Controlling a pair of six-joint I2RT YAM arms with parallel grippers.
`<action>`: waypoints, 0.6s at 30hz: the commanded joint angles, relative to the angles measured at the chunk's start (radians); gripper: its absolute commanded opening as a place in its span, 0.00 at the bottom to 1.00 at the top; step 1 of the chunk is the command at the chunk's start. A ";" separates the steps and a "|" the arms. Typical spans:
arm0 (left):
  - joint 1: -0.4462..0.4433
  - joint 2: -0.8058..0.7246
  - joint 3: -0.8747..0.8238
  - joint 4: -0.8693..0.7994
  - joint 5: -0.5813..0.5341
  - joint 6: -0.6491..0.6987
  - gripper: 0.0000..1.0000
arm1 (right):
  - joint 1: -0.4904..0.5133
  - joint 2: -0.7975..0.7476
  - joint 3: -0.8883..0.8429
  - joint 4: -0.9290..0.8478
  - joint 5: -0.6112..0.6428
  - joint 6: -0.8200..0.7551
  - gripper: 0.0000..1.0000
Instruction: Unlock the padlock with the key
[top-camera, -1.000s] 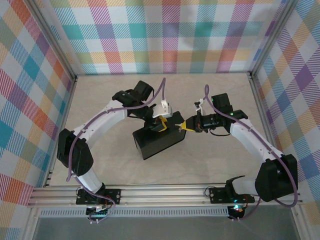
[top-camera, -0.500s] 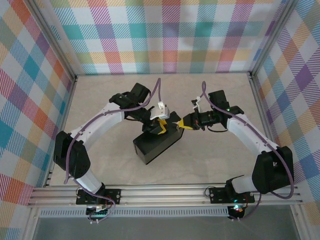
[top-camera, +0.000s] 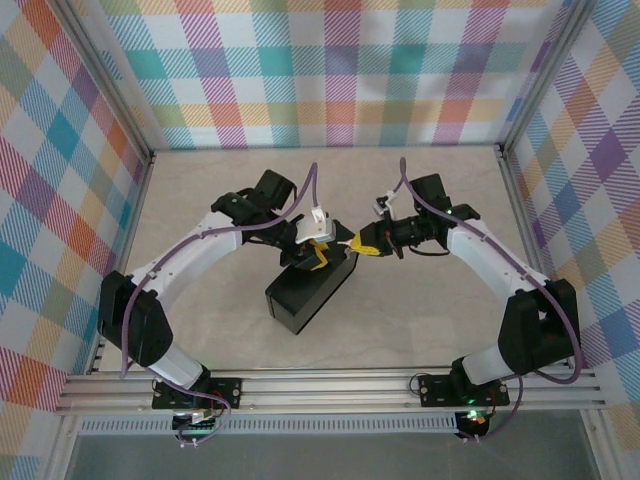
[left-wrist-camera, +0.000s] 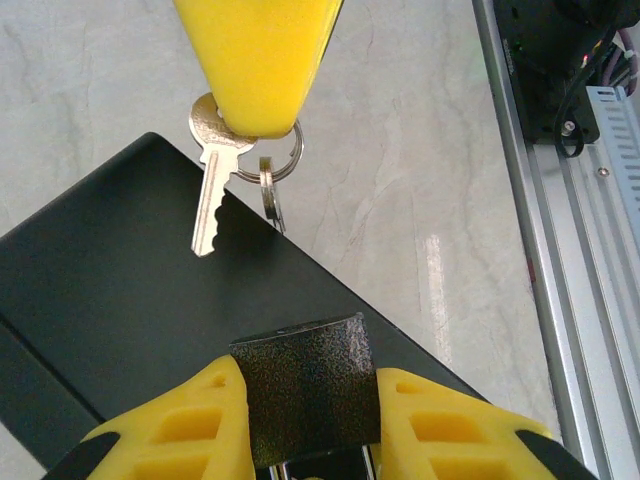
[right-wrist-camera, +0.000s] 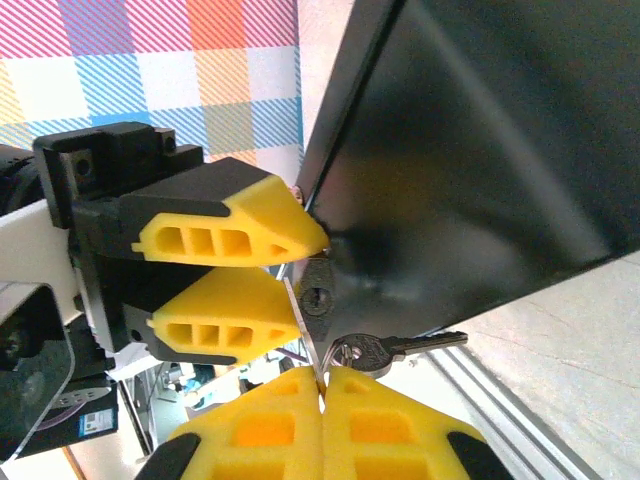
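Observation:
My left gripper is shut on the small dark padlock, held just above the black box. The padlock's keyhole end faces my right gripper, which is shut on the head of the silver key. The key's blade points toward the padlock; its tip stands a short gap away, beside the keyhole and not in it. A ring with a second key dangles from the held key. In the top view the two grippers meet tip to tip, left and right.
The black box lies slantwise at mid-table under both grippers. Checked walls close in the beige table on three sides. An aluminium rail with the arm bases runs along the near edge.
The right gripper has drifted slightly toward the back and has moved left, closer to the padlock. The box has turned a little. Both grips are unchanged.

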 joint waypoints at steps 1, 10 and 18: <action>0.006 -0.052 -0.015 0.055 0.035 0.023 0.25 | 0.017 0.026 0.048 -0.054 -0.025 0.008 0.00; 0.005 -0.073 -0.042 0.074 0.046 0.026 0.25 | 0.043 0.088 0.066 -0.113 0.014 -0.052 0.00; 0.003 -0.071 -0.049 0.079 0.053 0.030 0.25 | 0.043 0.103 0.079 -0.106 0.010 -0.058 0.00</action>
